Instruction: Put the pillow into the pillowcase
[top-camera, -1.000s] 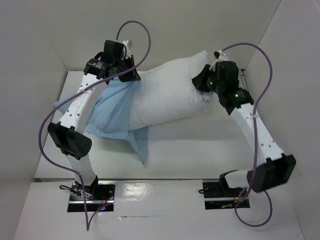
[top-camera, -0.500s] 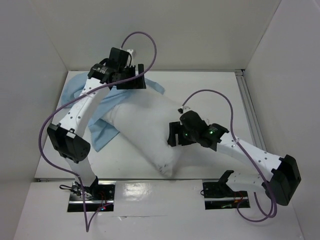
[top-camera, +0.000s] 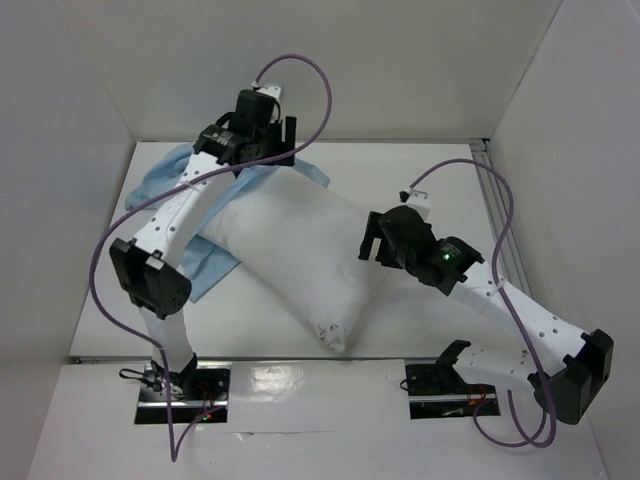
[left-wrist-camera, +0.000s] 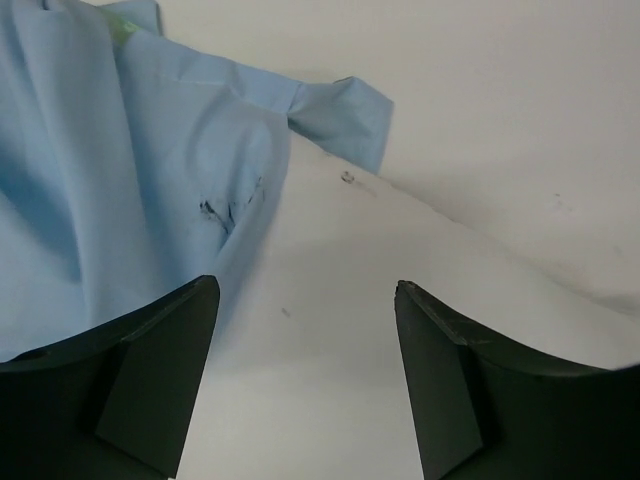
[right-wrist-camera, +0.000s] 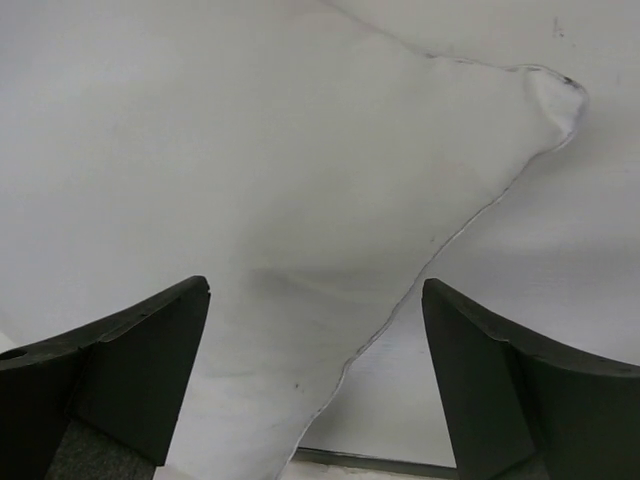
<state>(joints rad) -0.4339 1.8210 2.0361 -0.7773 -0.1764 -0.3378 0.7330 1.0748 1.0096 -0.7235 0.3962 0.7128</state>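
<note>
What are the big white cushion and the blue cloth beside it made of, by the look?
The pillow looks like matte white woven fabric over soft filling: it bulges plumply, with a seam along its edge. The pillowcase seems thin matte light-blue cloth, perhaps cotton: it lies limp in folds and creases.

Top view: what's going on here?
Two arms are working on getting the pillow into the pillowcase. The white pillow lies diagonally across the table, mostly bare. The light blue pillowcase lies along its far left end, and I can't tell if that end is inside. The left hand hovers open where cloth meets pillow. The right hand hovers open over the pillow's right edge. Neither grips anything.
</note>
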